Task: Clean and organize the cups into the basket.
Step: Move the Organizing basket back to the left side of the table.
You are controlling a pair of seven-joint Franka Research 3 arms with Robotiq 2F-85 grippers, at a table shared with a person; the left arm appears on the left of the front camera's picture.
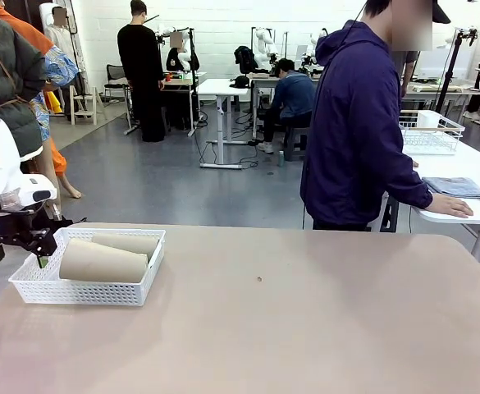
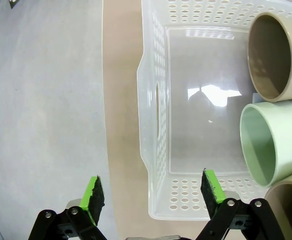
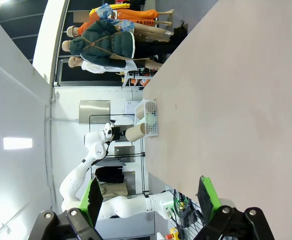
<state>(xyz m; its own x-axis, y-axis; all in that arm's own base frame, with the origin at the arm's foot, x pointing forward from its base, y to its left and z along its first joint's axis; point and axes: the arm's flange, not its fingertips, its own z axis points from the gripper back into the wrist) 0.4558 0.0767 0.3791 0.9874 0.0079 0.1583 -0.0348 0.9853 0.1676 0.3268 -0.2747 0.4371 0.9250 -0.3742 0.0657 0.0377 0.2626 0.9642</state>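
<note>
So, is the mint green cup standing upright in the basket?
No, the mint green cup lies on its side in the basket, its open mouth facing sideways.

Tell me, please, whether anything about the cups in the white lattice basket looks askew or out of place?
Slightly. The tan kraft-brown cups and the pale mint-green cup lie on their sides in the white perforated plastic basket, not upright or nested, and the nearest tan cup rises above the rim. Nothing looks spilled or damaged.
</note>
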